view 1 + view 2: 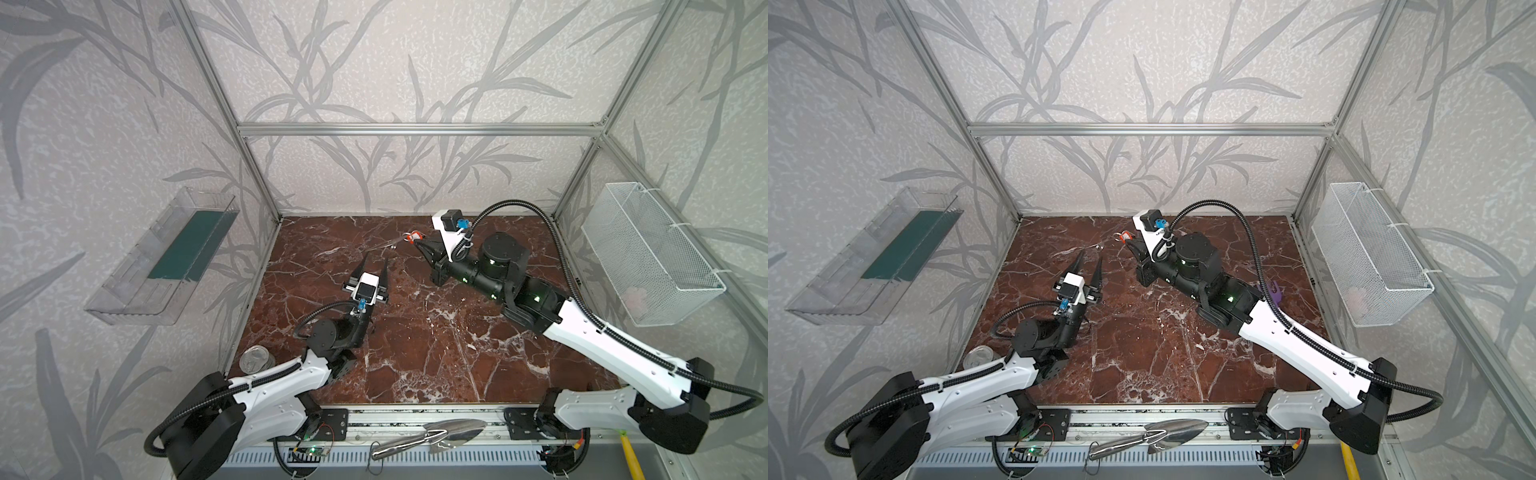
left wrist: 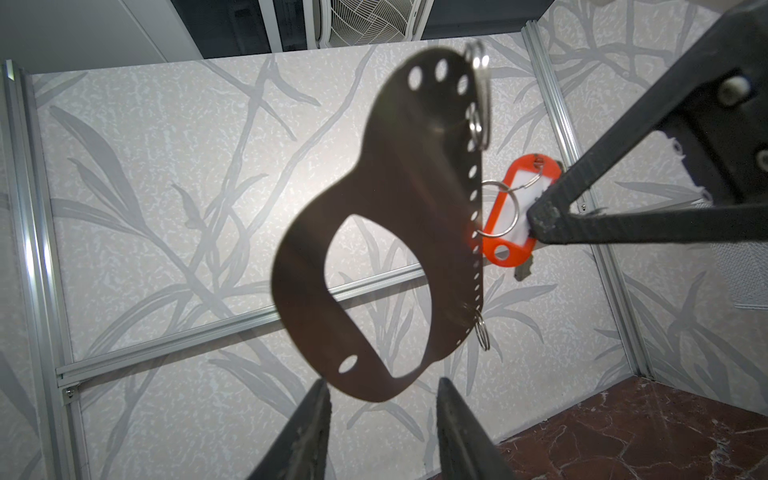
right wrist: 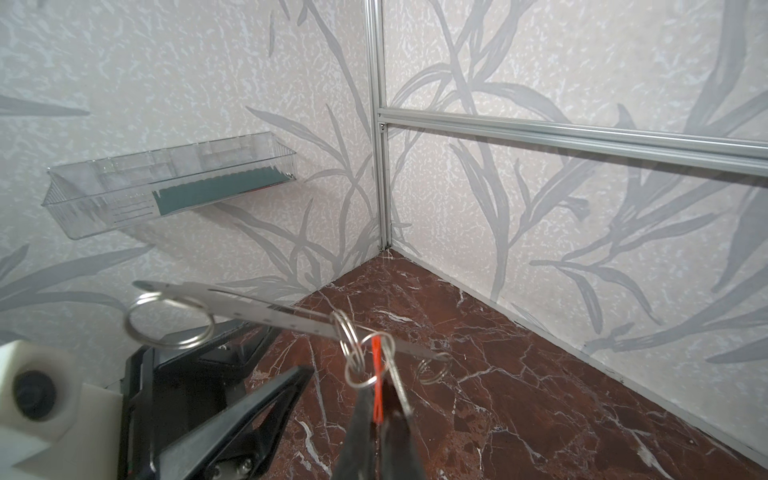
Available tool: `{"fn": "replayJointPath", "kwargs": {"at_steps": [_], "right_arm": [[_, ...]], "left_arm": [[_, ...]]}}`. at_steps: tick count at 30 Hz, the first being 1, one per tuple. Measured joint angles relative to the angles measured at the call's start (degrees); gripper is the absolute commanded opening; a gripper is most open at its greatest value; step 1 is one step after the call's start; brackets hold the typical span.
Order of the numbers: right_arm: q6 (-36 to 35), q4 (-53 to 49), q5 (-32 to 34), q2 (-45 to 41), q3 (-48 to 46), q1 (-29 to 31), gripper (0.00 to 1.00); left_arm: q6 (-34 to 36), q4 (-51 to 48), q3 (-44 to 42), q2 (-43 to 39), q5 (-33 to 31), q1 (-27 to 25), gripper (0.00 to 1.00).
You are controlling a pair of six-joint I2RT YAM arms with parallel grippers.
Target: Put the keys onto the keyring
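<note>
keys: likely stiff, light, slippery plate; grip solid rim. right fingers clamp keyring; left fingers open, empty.

off-task things around a marbled desk

a red-brown marbled desk sits inside an aluminium frame with leaf-patterned walls. a clear tray with a green strip hangs on the left wall. a white mesh basket hangs on the right wall, with something pale pink inside. a shiny trowel lies on the front rail. a round tin stands at the desk's near left corner. a small purple item lies towards the right side, partly hidden.
</note>
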Motion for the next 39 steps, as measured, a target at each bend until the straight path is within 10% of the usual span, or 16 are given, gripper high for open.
{"fn": "replayJointPath", "kwargs": {"at_steps": [21,39], "right_arm": [[0.9,-0.1,-2.3,-0.9,-0.4,0.1,0.00],[0.6,-0.4,-2.7,-0.8,-0.4,0.1,0.00]], "left_arm": [[-2.3,0.0,-2.4,-1.4,9.6,0.4,0.47],[-3.4,-2.2,-2.4,-2.2,15.7,0.5,0.01]]}}
